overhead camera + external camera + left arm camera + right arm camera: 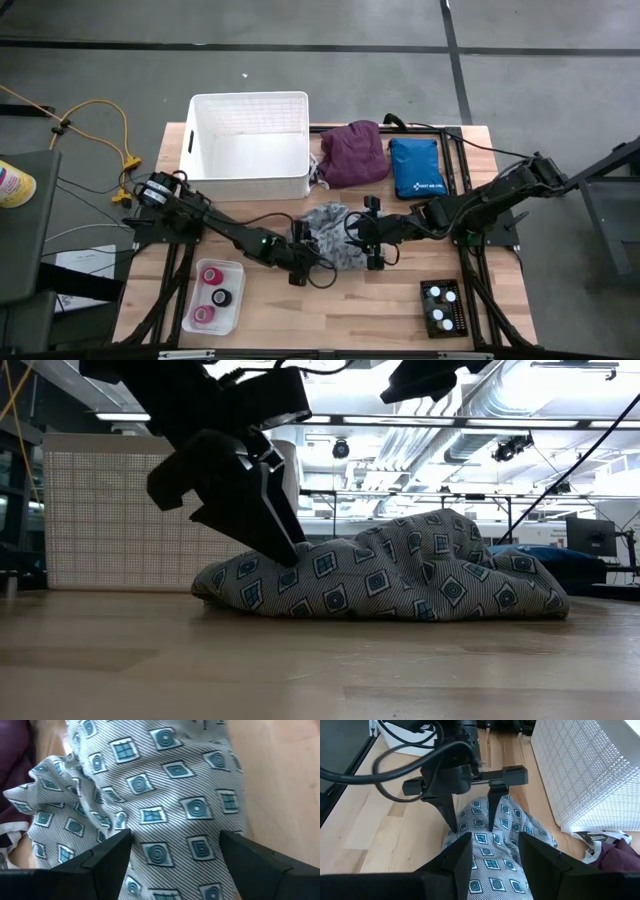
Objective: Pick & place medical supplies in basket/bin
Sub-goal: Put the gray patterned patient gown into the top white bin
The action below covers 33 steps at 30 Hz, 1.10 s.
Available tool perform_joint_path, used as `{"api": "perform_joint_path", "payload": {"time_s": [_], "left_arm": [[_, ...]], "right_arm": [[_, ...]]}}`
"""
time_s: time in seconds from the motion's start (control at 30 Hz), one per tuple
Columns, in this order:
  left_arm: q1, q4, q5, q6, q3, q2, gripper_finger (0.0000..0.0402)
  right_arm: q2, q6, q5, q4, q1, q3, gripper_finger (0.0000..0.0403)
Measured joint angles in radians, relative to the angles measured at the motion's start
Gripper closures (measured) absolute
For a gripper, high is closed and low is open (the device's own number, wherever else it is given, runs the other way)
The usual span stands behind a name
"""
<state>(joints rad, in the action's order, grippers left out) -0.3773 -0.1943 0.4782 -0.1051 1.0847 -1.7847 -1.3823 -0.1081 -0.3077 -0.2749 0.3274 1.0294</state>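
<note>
Both open grippers over patterned cloth (333,236)

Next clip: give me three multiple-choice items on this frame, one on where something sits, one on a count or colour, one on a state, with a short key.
1. Where is the grey patterned cloth?
A. On the table between both end effectors
B. Inside the white basket
C. On the blue pouch

2. How many tape rolls are in the clear tray?
A. One
B. Three
C. Five

3. What is the state of the left end effector?
A. Shut on a vial
B. Open, fingers on the cloth
C. Raised above the basket

Key: 1 A, the high view shows the cloth on the wood between the left and right end effector, in front of the white basket. 2 B, two pink and one black. 3 B, the right wrist view shows its fingers spread, tips on the fabric.
</note>
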Motion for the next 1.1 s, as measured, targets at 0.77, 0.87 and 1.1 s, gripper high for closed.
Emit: {"api": "perform_joint_path", "payload": {"time_s": [0.77, 0.87, 1.1], "left_arm": [[-0.065, 0.0, 0.023, 0.0, 0.0, 0.001, 0.0002], [-0.069, 0.009, 0.028, 0.001, 0.0, -0.016, 0.0002], [-0.064, 0.035, 0.067, 0.028, 0.0, -0.083, 0.0002]], "right_arm": [[0.0, 0.0, 0.0, 0.002, 0.0, 0.0, 0.0255], [0.0, 0.0, 0.0, 0.002, 0.0, 0.0, 0.0255], [0.0, 0.0, 0.0, 0.011, 0.0, 0.0, 0.0255]]}}
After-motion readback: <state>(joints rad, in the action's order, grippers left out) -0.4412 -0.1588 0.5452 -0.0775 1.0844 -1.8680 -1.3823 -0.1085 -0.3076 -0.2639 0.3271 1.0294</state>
